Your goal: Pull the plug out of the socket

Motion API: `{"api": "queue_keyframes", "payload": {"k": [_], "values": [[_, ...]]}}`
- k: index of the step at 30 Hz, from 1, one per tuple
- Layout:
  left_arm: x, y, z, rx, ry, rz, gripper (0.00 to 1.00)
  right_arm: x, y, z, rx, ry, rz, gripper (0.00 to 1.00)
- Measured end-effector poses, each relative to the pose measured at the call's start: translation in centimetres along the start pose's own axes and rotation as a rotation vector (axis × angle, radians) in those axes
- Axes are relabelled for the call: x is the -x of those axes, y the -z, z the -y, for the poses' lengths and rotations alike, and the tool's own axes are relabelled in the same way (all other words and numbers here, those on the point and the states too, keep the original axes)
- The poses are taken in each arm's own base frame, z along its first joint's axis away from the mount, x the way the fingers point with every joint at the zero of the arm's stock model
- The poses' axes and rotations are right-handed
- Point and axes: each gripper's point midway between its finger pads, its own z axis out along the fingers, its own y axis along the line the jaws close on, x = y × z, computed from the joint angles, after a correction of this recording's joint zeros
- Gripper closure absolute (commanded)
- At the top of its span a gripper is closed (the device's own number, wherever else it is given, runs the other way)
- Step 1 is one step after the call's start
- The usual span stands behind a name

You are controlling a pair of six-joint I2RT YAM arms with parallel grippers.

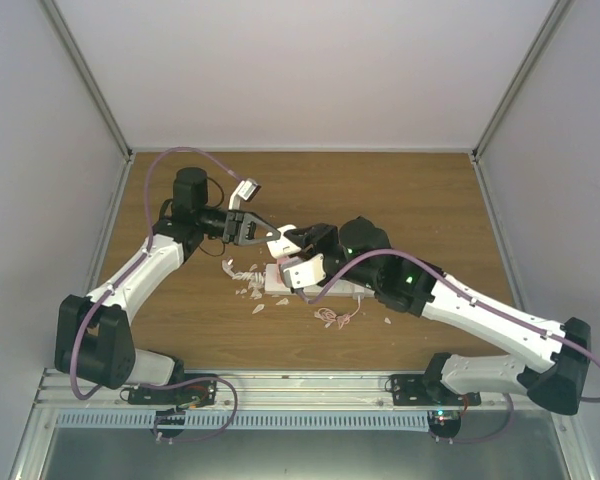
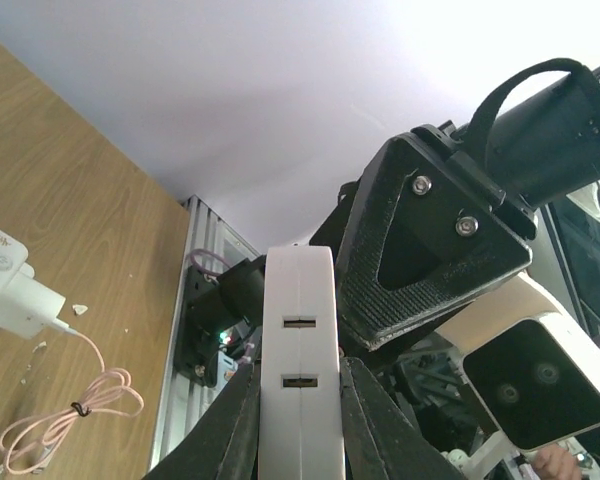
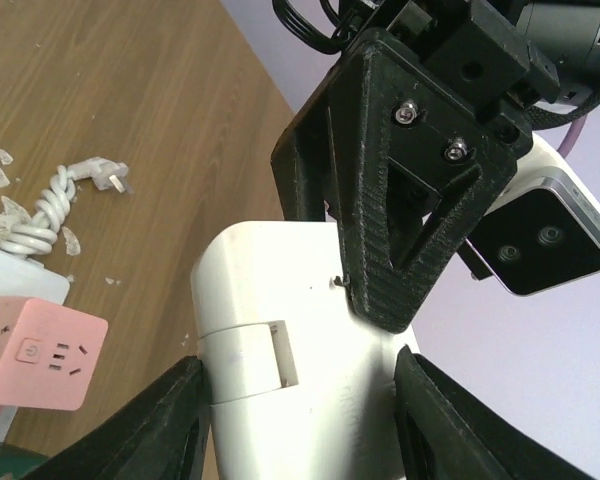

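Note:
A thick white plug block (image 3: pixel 300 340) hangs above the table with both grippers at it. My left gripper (image 2: pixel 300 400) is shut on its narrow edge, which has two slots (image 2: pixel 300 352). My right gripper (image 3: pixel 300 400) has a finger open beside each broad side. In the top view the two grippers meet at mid-table, the left gripper (image 1: pixel 268 235) against the right gripper (image 1: pixel 298 243). The socket (image 3: pixel 40 350) lies on the table below, one pink outlet face showing. From above, the socket (image 1: pixel 278 279) is partly hidden under my right wrist.
The socket's coiled white cord (image 3: pixel 50 205) lies on the wood beside it. A small white charger (image 2: pixel 15 290) with a looped pink cable (image 2: pixel 70 410) sits nearby, and the pink cable (image 1: pixel 335 317) also shows from above. White chips (image 1: pixel 245 272) are scattered around. Grey walls enclose the table.

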Motion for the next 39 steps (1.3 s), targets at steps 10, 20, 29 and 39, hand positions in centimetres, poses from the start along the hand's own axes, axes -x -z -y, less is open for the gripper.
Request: {"api": "queue_keyframes", "payload": {"k": [10, 20, 29, 39], "values": [[0.4, 0.1, -0.1, 0.020, -0.012, 0.017, 1.00, -0.5, -0.2, 0.6, -0.092, 0.082, -0.034, 0.44], [-0.1, 0.0, 2.1, -0.010, -0.122, -0.005, 1.00, -1.1, 0.5, 2.7, -0.178, -0.012, -0.058, 0.06], [1.8, 1.6, 3.0, 0.063, -0.325, 0.046, 1.00, -2.2, 2.2, 2.6, -0.030, -0.363, 0.017, 0.00], [2.7, 2.6, 2.3, 0.135, -0.413, 0.081, 1.00, -8.1, 0.9, -1.1, 0.241, -0.739, -0.061, 0.02]]}}
